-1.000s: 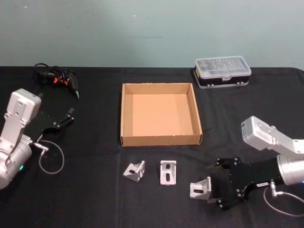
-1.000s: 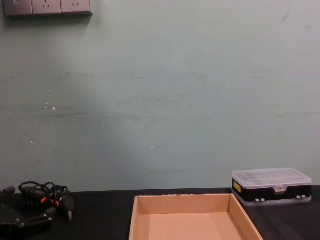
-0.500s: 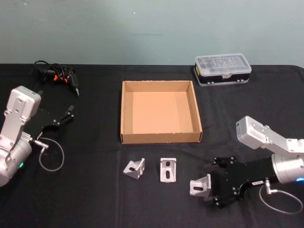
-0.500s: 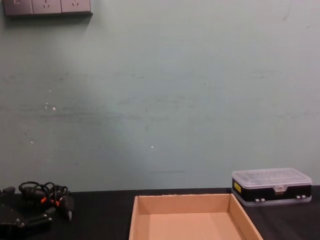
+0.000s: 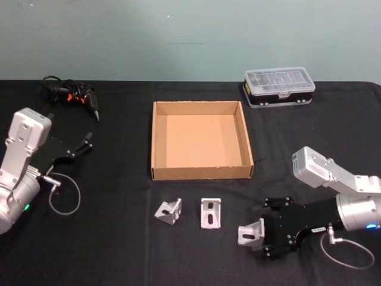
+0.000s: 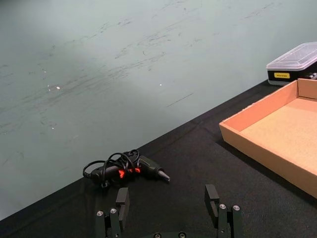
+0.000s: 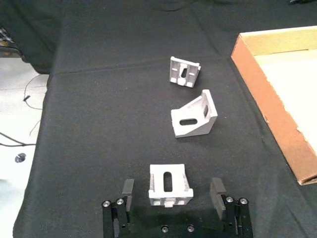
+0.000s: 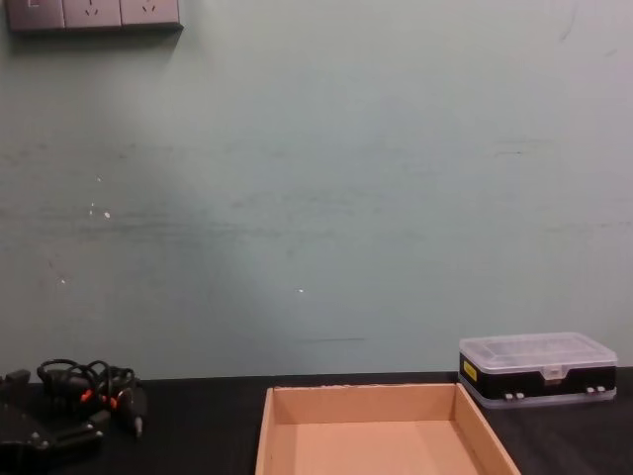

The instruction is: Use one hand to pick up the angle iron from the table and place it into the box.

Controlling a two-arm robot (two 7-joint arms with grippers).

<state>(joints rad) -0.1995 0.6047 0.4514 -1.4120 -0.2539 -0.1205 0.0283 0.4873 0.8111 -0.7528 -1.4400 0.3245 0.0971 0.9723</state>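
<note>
**A:** A flat black tabletop is stretching out beneath a pale green wall, with one arm reaching in from each side.

**B:** Where is the task's piece lying against the working claw?

**A:** A small silver metal angle iron is sitting on the table directly between the black fingers of the right gripper. The fingers are standing spread, with a gap showing on each side of the bracket, so nothing is being squeezed. From the head camera, this is happening at the front right, nearer than the right front corner of the shallow tan cardboard box.

**B:** Is anything crowding it?

**A:** A second bracket and a third bracket are lying to its left in a loose row, each apart from the next. Bare black surface is running between that row and the box's front wall.

**B:** And around the box?

**A:** It is lying open-topped at mid-table, with clear black on all four sides. A black plastic case with a clear lid is sitting at the back right, well apart from it. A tangle of black cable with orange marks is lying at the back left.

**B:** The other arm?

**A:** The left gripper is hanging at the left side, its fingers also parted, pointing towards that cable.
</note>
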